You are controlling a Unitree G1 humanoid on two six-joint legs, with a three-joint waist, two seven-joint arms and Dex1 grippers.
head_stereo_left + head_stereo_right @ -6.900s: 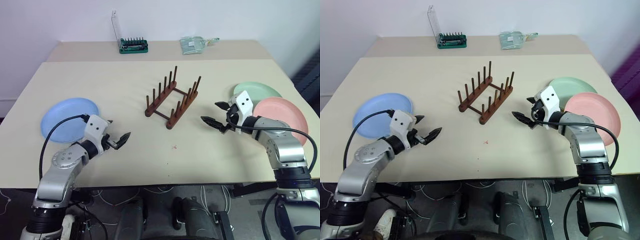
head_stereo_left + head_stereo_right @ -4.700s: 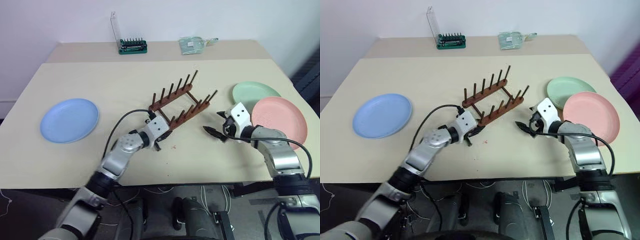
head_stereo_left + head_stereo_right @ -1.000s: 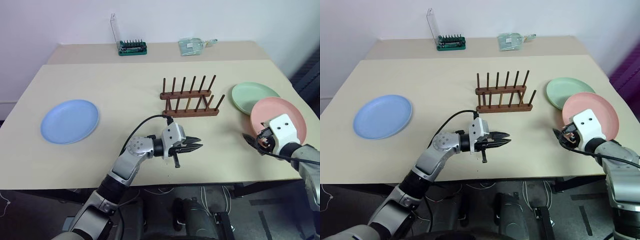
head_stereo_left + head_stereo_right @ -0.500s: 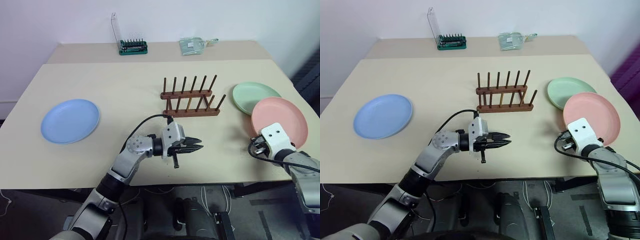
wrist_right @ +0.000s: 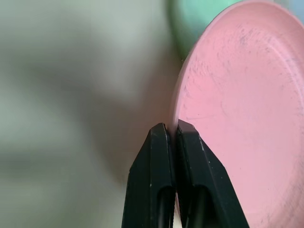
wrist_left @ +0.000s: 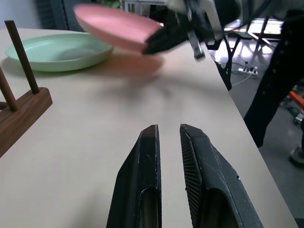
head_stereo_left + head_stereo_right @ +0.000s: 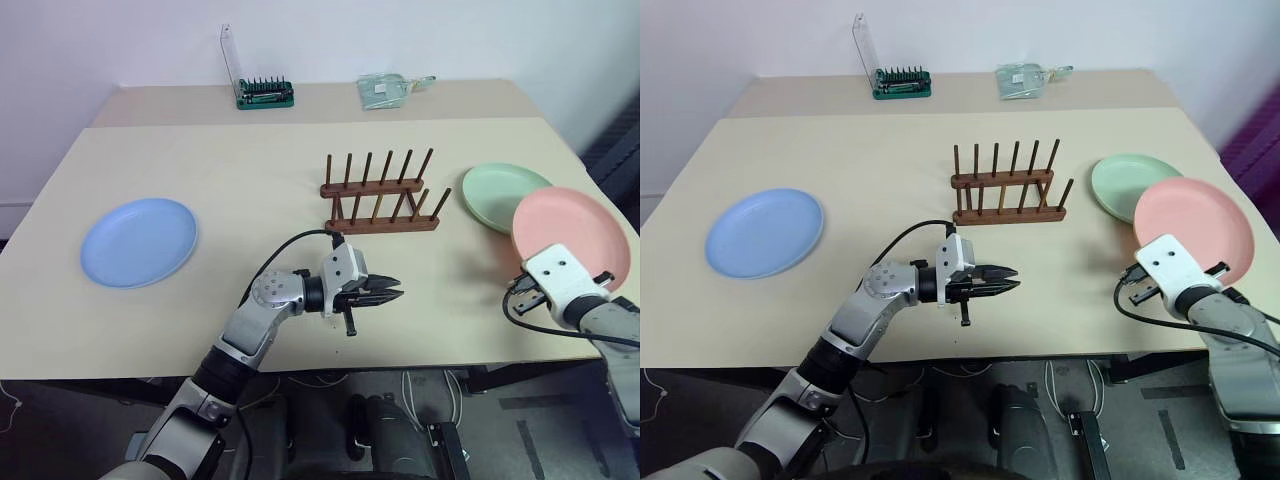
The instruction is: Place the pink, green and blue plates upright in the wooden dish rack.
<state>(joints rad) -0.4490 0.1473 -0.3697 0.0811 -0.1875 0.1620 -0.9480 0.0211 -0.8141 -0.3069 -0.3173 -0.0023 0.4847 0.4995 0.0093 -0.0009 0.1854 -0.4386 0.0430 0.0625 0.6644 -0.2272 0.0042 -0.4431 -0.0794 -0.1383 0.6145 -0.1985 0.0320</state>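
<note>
Pink plate point(image 7: 572, 228) now lifted off the table, rim pinched by right gripper point(image 5: 172, 137); left gripper point(image 7: 392, 293) level, fingers narrowly parted, empty.

A beige table point(image 7: 250, 170) carries everything, with a second, narrower table point(image 7: 320, 100) butted against its far edge. Near the centre stands the wooden dish rack point(image 7: 380, 196), its pegs bare. At about nine o'clock from it lies the blue plate point(image 7: 139, 241), flat and well apart. At three o'clock rests the green plate point(image 7: 497, 190). On the far table sit a green-based bit holder point(image 7: 266, 94) at eleven o'clock and a clear packet point(image 7: 388, 90) at twelve.
</note>
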